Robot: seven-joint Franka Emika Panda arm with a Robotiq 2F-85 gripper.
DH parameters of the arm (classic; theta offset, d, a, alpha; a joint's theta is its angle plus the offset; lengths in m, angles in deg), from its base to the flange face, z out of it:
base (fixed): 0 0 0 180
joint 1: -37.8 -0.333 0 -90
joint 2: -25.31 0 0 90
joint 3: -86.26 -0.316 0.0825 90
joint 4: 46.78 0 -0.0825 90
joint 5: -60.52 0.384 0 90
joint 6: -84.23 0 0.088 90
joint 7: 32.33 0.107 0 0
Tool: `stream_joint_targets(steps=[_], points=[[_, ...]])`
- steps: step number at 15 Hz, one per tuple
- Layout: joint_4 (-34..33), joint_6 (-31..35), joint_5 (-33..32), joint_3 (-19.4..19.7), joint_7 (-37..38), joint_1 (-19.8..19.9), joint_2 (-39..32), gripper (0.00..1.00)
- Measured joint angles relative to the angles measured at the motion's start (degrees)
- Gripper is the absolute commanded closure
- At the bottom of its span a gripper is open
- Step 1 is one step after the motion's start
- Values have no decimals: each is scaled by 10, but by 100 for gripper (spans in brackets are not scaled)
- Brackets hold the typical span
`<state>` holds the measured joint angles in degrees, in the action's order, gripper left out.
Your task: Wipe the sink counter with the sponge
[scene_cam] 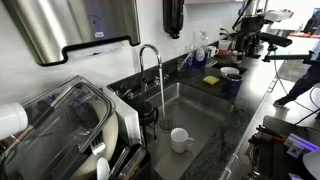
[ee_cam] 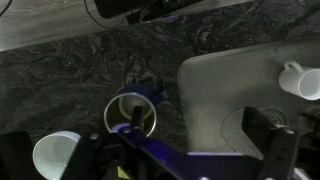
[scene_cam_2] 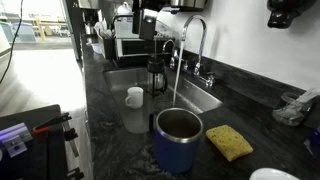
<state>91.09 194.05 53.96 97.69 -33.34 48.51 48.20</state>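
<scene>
Jaws above sink counter (ee_cam: 90, 70) — sponge (scene_cam_2: 229, 141) beside blue cup (scene_cam_2: 177, 140)

Around the brushed steel basin (scene_cam_2: 197, 97), the sink counter (scene_cam_2: 250, 102) is seen as glossy, speckled dark stone. Beside the basin, the sponge (scene_cam_2: 229, 141) is shown porous and matt. Over the basin, the faucet (scene_cam_2: 204, 45) is polished metal.

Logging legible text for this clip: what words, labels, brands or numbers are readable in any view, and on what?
No text can be read in any view.
Small label on the steel wall dispenser: too blurred to read.
Blue tumbler, white mug, sponge: no print visible.
</scene>
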Motion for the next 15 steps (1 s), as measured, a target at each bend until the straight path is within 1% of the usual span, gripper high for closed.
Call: stream_joint_targets(steps=[12,15], points=[[0,0,-1,1,-1,1,-1,0],[-1,7,-2,6,-9,1,-17,0]])
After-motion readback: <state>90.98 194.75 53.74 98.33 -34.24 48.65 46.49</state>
